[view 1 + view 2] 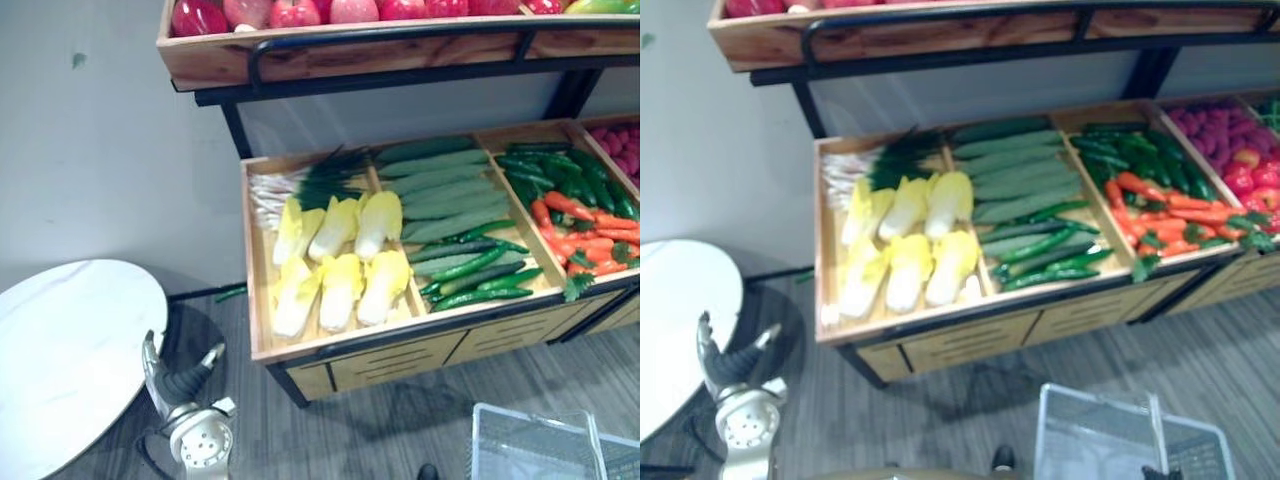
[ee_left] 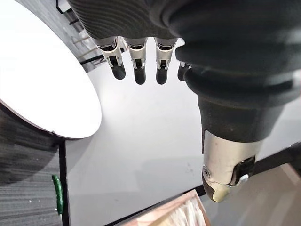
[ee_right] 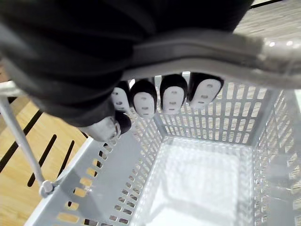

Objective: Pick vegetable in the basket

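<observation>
**Grey plank floor (image 1: pixel 450 420), stocked stand, empty basket**

Vegetables lie in the lower tray of the wooden produce stand (image 1: pixel 400 355): napa cabbages (image 1: pixel 340 290) at its left end, then cucumbers (image 1: pixel 470 270), and carrots (image 1: pixel 585 235) further right.

The left hand (image 1: pixel 180 385) hangs low, below and left of the stand beside a round white worktop (image 1: pixel 70 340). Its fingers are straight and it holds nothing.

The right hand (image 3: pixel 171 96) is curled round the basket handle (image 3: pixel 197 52). The mesh basket (image 3: pixel 117 160) sits below the stand's right half.

Likely risks: the left hand clips the stand's front rim as it rises, a smooth cabbage slips from a loose hold, or the basket swings into the stand.

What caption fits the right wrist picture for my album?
The right hand curled round the handle of the grey basket.
</observation>
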